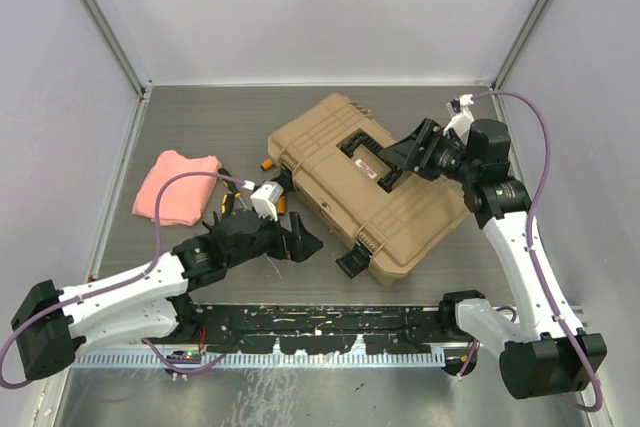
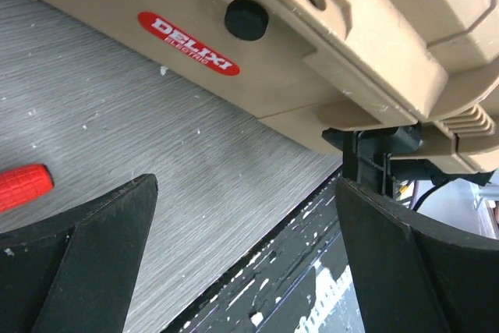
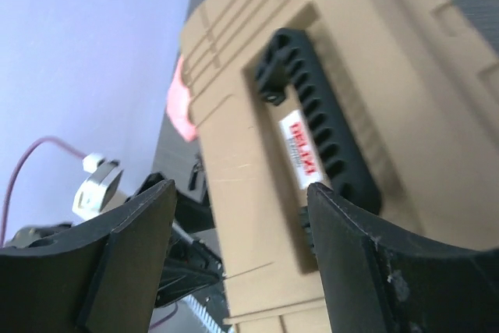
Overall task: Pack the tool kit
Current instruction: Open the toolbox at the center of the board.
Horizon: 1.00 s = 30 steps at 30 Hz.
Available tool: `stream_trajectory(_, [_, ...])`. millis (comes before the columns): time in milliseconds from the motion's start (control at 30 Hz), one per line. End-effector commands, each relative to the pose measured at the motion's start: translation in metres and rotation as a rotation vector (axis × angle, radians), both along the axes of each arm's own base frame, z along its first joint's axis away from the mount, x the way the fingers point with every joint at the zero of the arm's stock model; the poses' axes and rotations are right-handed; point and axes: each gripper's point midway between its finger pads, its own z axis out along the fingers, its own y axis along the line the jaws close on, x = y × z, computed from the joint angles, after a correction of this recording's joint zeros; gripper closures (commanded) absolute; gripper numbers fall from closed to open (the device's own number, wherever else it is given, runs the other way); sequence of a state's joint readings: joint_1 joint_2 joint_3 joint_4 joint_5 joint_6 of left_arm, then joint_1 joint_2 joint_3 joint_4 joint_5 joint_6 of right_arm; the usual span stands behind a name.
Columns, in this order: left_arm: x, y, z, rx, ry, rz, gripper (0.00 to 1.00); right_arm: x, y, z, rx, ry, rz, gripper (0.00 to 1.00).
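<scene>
The tan ribbed case (image 1: 370,182) lies flat in the middle of the table with its lid down and its black handle (image 1: 362,147) on top. A black latch (image 1: 352,262) sticks out at its near side. My left gripper (image 1: 300,242) is open and empty, low beside the case's near-left side. The left wrist view shows the case's red label (image 2: 189,43), a black latch (image 2: 374,150) and a red screwdriver handle (image 2: 23,186). My right gripper (image 1: 395,162) is open and empty just above the handle (image 3: 323,122). Orange- and black-handled tools (image 1: 240,199) lie left of the case.
A pink folded cloth (image 1: 175,187) lies at the left. A small orange piece (image 1: 267,162) lies by the case's left corner. The table's near edge (image 2: 257,251) with its black rail runs under my left gripper. Walls close in the sides and back.
</scene>
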<state>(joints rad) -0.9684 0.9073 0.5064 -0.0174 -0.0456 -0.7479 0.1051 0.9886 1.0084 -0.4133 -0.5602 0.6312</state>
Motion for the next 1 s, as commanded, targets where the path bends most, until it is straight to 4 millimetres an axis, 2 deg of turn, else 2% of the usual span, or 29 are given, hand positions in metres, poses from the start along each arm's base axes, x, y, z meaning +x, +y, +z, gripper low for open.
stream_trajectory(0, [0.013, -0.026, 0.051, -0.128, -0.083, -0.026, 0.02, -0.014, 0.028, 0.03, 0.084, -0.109, 0.195, 0.27])
stream_trajectory(100, [0.017, -0.036, 0.058, -0.148, -0.088, -0.04, 0.02, -0.013, 0.031, 0.032, 0.09, -0.107, 0.224, 0.26])
stream_trajectory(167, [0.018, -0.042, 0.061, -0.155, -0.087, -0.051, 0.02, -0.007, 0.026, 0.031, 0.046, -0.112, 0.193, 0.24])
stream_trajectory(300, [0.02, -0.044, 0.065, -0.15, -0.093, -0.055, 0.02, 0.013, 0.007, 0.037, -0.119, -0.132, 0.11, 0.15])
stream_trajectory(433, [0.023, -0.044, 0.069, -0.148, -0.108, -0.046, 0.02, 0.035, -0.004, 0.029, -0.236, -0.098, 0.092, 0.08])
stream_trajectory(600, [0.032, -0.046, 0.076, -0.126, -0.121, -0.023, 0.02, 0.047, 0.005, -0.005, -0.255, 0.039, 0.19, 0.06])
stream_trajectory(733, [0.044, -0.048, 0.094, -0.155, -0.144, 0.013, 0.02, 0.049, 0.027, -0.008, -0.249, 0.064, 0.296, 0.08])
stream_trajectory(833, [0.046, -0.05, 0.089, -0.156, -0.136, 0.003, 0.02, 0.043, 0.033, -0.016, -0.252, 0.116, 0.336, 0.15])
stream_trajectory(967, [0.047, -0.054, 0.082, -0.156, -0.103, -0.019, 0.02, 0.033, 0.036, -0.019, -0.226, 0.109, 0.333, 0.15])
